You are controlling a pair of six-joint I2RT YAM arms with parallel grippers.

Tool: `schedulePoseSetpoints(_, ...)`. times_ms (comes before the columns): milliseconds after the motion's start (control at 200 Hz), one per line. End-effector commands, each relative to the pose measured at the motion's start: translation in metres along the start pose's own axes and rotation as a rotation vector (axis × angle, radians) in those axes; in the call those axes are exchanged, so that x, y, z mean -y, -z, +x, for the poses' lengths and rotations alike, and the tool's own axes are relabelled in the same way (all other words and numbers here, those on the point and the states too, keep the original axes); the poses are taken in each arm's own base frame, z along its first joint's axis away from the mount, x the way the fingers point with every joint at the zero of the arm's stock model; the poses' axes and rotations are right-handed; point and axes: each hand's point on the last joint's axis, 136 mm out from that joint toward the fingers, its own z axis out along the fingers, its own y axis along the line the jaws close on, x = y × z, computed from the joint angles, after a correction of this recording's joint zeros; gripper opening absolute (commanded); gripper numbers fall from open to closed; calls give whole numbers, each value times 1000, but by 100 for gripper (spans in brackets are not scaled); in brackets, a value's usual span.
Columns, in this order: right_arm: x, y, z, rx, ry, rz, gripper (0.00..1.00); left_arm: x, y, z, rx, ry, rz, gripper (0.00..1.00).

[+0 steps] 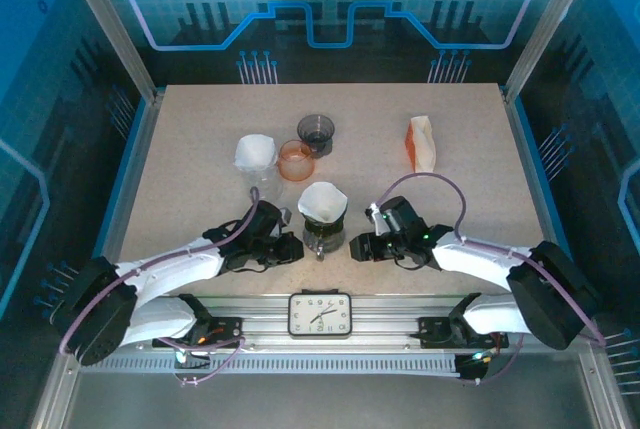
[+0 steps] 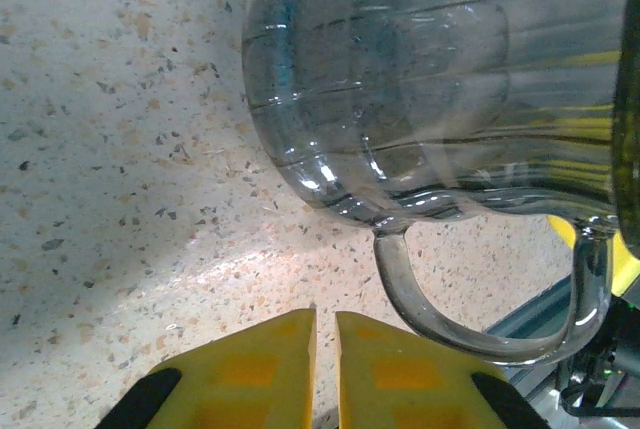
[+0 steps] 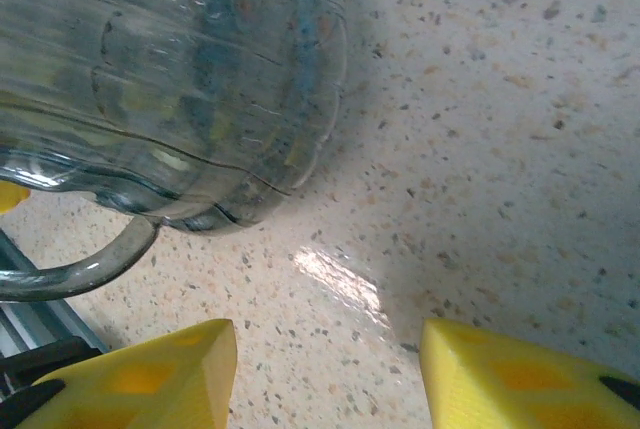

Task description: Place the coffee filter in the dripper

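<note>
From above, the filter (image 1: 322,201) sits in the glass dripper (image 1: 322,236) by the desk's (image 1: 200,199) near edge, between left pincer (image 1: 293,247) and right pincer (image 1: 357,246). Left wrist: the left pincer is pressed almost together, empty, just short of the dripper's handle (image 2: 470,337). Right wrist: the right pincer is spread, empty.

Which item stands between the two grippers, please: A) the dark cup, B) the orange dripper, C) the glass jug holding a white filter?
C: the glass jug, white filter on top, stands between the left gripper and the right gripper.

No legible text, labels or numbers, except the numbers on the clock face
</note>
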Motion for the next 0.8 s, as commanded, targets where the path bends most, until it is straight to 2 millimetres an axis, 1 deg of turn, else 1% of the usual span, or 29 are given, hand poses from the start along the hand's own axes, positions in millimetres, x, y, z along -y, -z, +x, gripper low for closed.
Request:
schedulePoseSetpoints(0, -9, -5, -6, 28, -1, -64, 52, 0, 10, -2, 36, 9, -6, 14)
schedulePoseSetpoints(135, -13, -12, -4, 22, 1, -95, 51, -3, 19, -2, 58, 17, -20, 14)
schedulePoseSetpoints(305, -15, -18, -2, 26, -1, -112, 50, -10, 18, 0, 60, 48, -31, 14)
schedulePoseSetpoints(400, -17, -21, -3, 30, -3, -121, 49, -11, 21, 0, 74, 56, -34, 14)
schedulePoseSetpoints(485, -18, -24, -4, 33, -11, -122, 48, -11, 30, -3, 101, 56, -37, 14)
schedulePoseSetpoints(510, -22, -24, -10, 57, -3, -141, 48, -11, 33, -4, 109, 57, -38, 14)
schedulePoseSetpoints(670, -26, -29, -16, 94, -12, -150, 46, -15, 54, -13, 178, 46, -74, 15)
schedulePoseSetpoints(795, -30, -33, -21, 111, -19, -165, 45, -12, 70, -19, 238, 35, -69, 16)
